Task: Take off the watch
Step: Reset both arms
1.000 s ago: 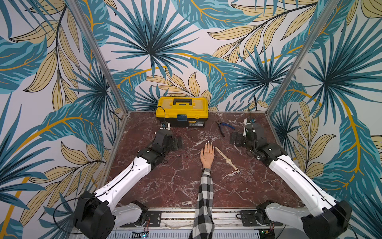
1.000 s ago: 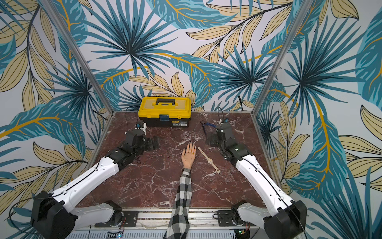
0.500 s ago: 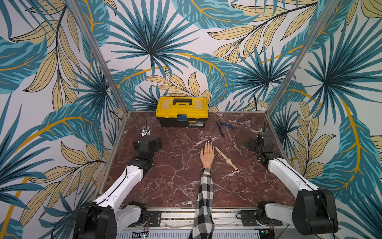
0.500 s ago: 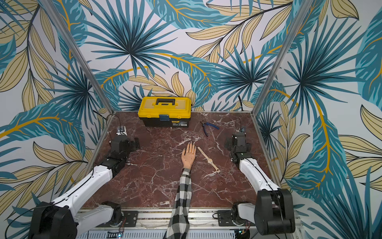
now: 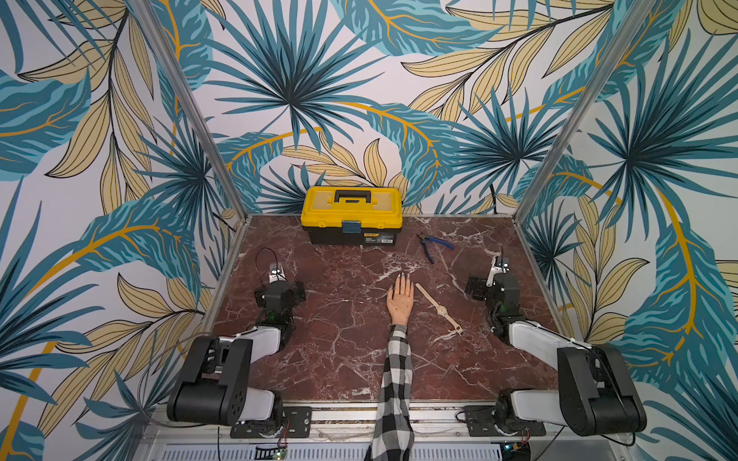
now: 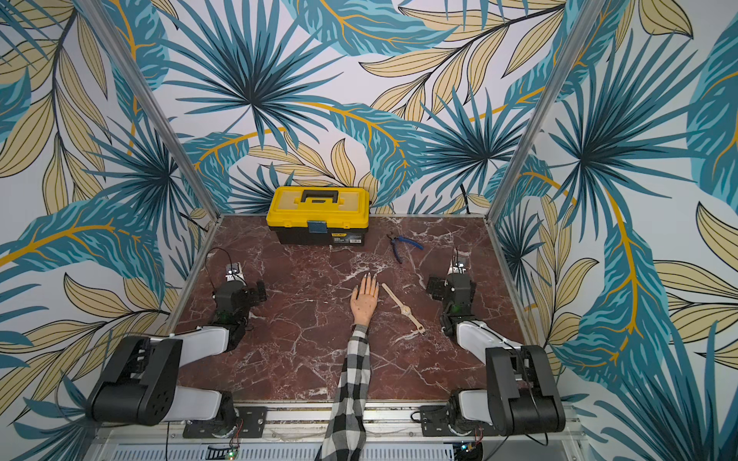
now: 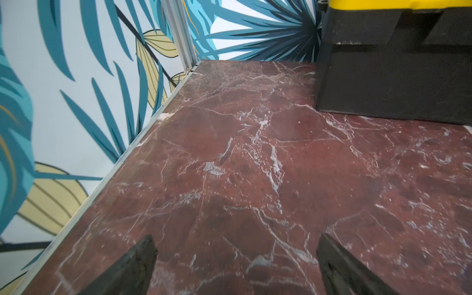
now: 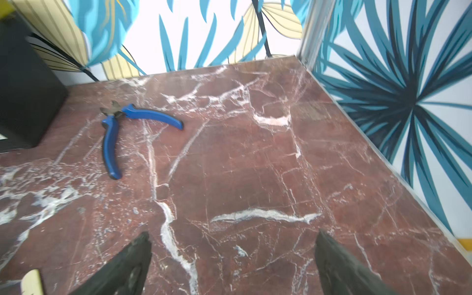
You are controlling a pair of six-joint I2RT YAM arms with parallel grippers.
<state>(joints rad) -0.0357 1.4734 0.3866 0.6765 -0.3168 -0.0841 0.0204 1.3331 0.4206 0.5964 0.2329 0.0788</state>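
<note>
A: Where's the watch (image 5: 439, 309)?
B: Flat on the counter (image 5: 339, 351), strap stretched straight, just beside the mannequin hand (image 5: 400, 303) on its right. The dial is too small to read.
A: And the pincers?
B: The left pincer (image 7: 236, 238) and right pincer (image 8: 233, 234) are spread wide, holding nothing, well apart from that hand. The wrist views show only their tips.

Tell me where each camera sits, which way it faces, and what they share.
Both top views: overhead from the front, looking down on the table; left arm, right arm, mannequin hand, watch, toolbox.
Left wrist: on the left arm, facing the back-left corner; open left gripper.
Right wrist: on the right arm, facing the back-right corner; open right gripper, pliers.
Shared: toolbox in every view.
</note>
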